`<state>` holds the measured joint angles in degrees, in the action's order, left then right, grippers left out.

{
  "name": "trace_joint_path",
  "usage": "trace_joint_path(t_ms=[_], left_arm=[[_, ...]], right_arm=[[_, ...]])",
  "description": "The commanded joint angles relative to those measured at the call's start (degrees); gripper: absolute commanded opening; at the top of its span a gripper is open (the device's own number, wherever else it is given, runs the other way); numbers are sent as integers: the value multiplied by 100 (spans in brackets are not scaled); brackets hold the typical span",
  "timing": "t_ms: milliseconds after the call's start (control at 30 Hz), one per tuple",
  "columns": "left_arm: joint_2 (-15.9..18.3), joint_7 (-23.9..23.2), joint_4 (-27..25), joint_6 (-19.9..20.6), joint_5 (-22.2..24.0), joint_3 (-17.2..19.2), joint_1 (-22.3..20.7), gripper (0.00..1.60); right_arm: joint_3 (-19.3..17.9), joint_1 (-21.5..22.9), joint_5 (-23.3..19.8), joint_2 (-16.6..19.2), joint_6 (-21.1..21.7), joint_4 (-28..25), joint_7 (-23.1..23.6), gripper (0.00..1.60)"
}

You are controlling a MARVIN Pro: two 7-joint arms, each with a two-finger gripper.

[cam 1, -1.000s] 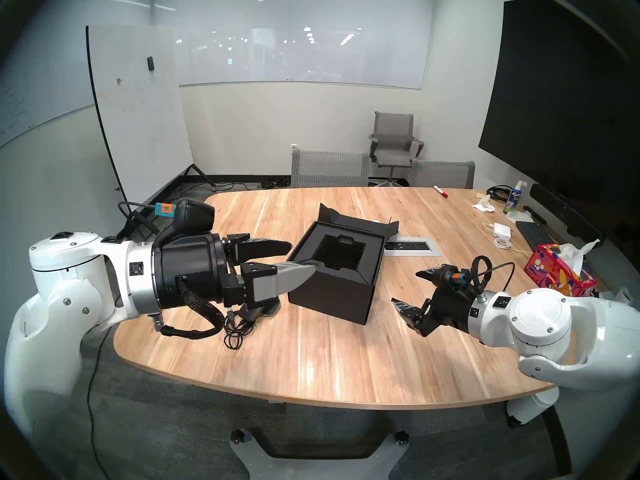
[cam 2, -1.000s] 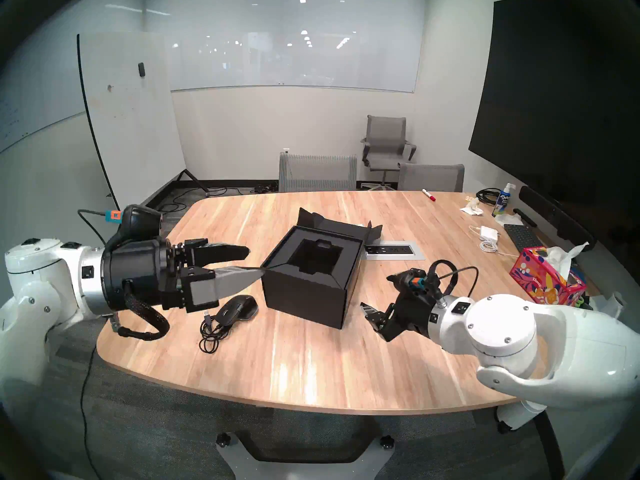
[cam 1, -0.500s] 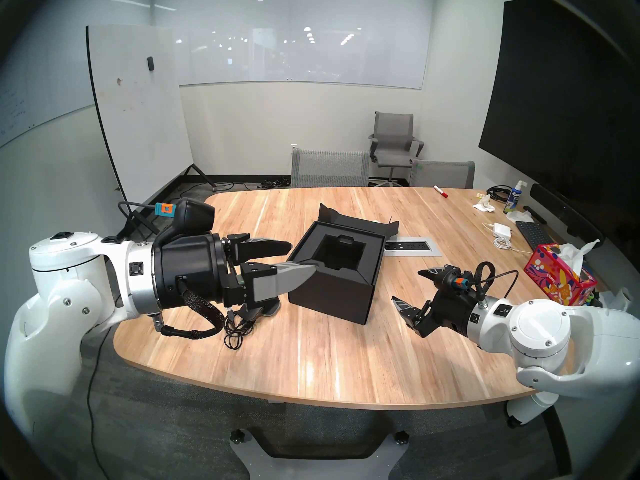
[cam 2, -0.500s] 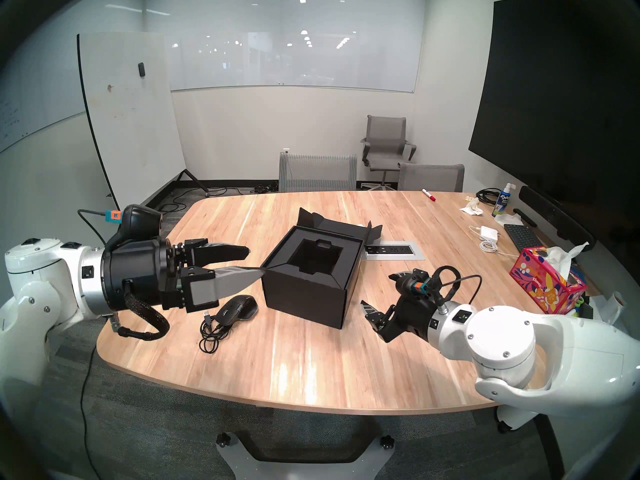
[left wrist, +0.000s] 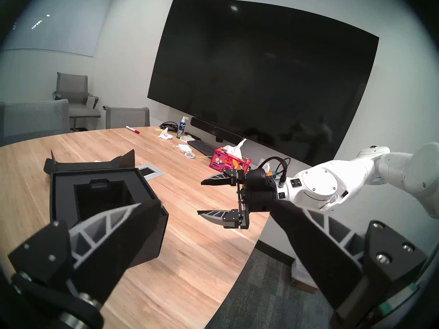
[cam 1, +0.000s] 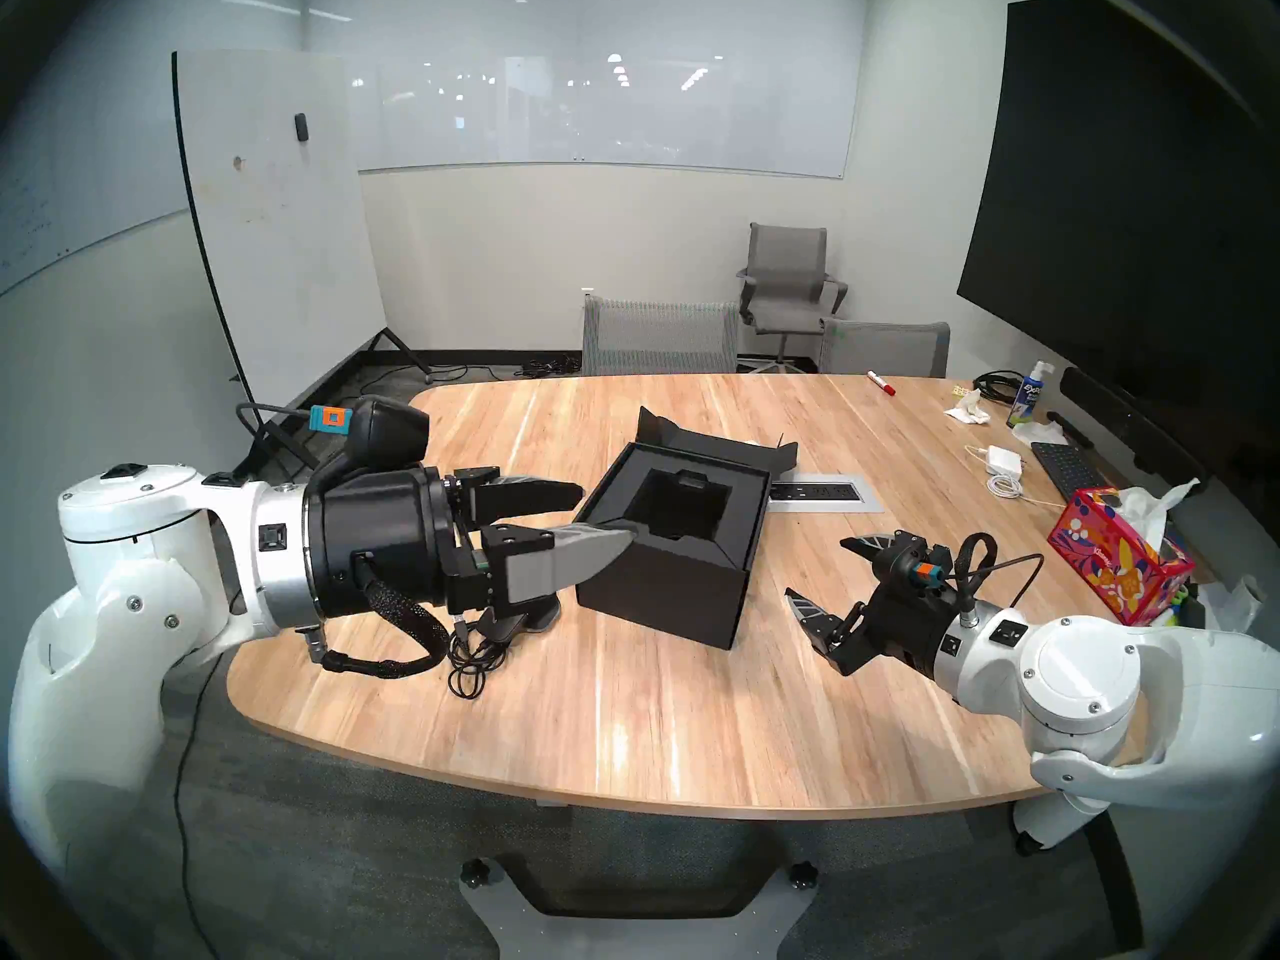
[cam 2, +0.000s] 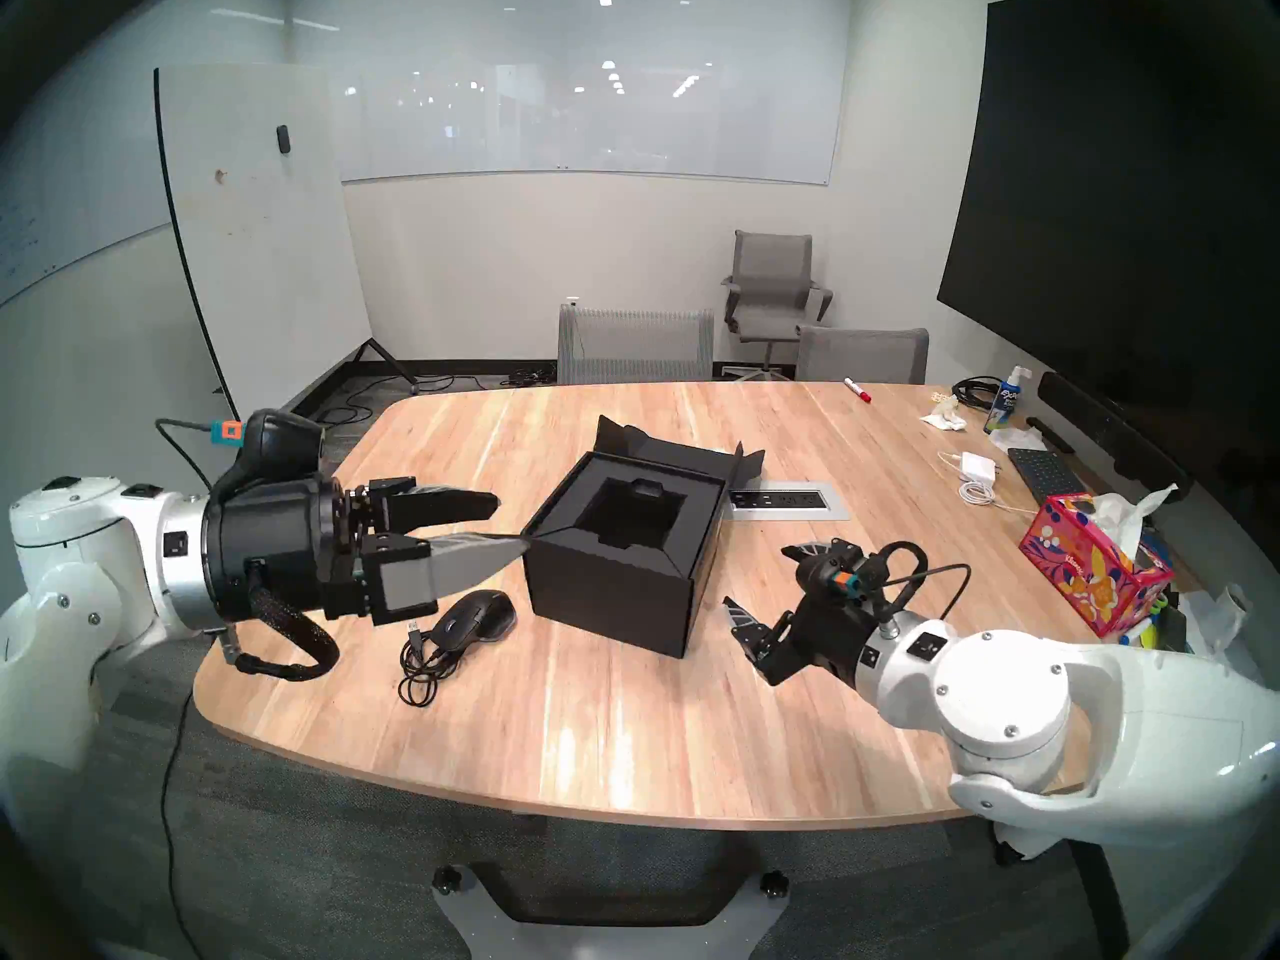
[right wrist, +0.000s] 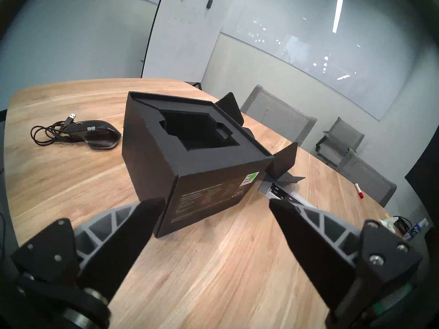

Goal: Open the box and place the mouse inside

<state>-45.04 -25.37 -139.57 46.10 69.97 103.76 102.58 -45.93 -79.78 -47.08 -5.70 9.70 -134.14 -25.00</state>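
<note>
So my left gripper (cam 1: 599,515) is spread wide and holding nothing, parked up in the air well above the top of the box (cam 1: 668,577), on its left side. From the head view one finger looks like it overlaps the near corner of the box, but that's just the angle; in the left wrist view the finger sits in front of the box rim with no clear touch. My guess is it's there because it's the arm closest to the mouse (cam 2: 474,619), which lies on the table (cam 1: 623,730) right under that arm, just left of the box, with its coiled cable (cam 2: 419,668) bunched up toward the table's near edge.

Right gripper (cam 1: 817,571) is also gaping and empty, low over the table on the box's right, fingers pointed at it but clearly apart from it. Looks to me like a brace position, ready to steady the box.

The box itself is already opened: flap lid (cam 1: 720,446) folded back behind it, moulded insert (right wrist: 199,131) showing a dark empty recess, green label (right wrist: 252,177) on the side facing my right wrist cam. So opening reads as done, mouse is not in yet

Tissue box (cam 1: 1118,557) and keyboard (cam 1: 1067,467) are way off right, not in play
</note>
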Motion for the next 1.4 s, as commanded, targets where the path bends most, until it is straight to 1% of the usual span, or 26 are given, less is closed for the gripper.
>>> trace_joint_path(t_ms=[0,600,1367], left_arm=[[5,6,-43,-5,-16,17,2,160],[2,6,-43,-2,-17,17,1,160],[-1,5,-43,2,-20,17,-1,160]], right_arm=[[-93,-81,80,-3,-215,-53,-144,160],[-193,-366,286,-3,-522,-49,-383,160],[-358,-692,490,-3,-798,-40,-578,160]])
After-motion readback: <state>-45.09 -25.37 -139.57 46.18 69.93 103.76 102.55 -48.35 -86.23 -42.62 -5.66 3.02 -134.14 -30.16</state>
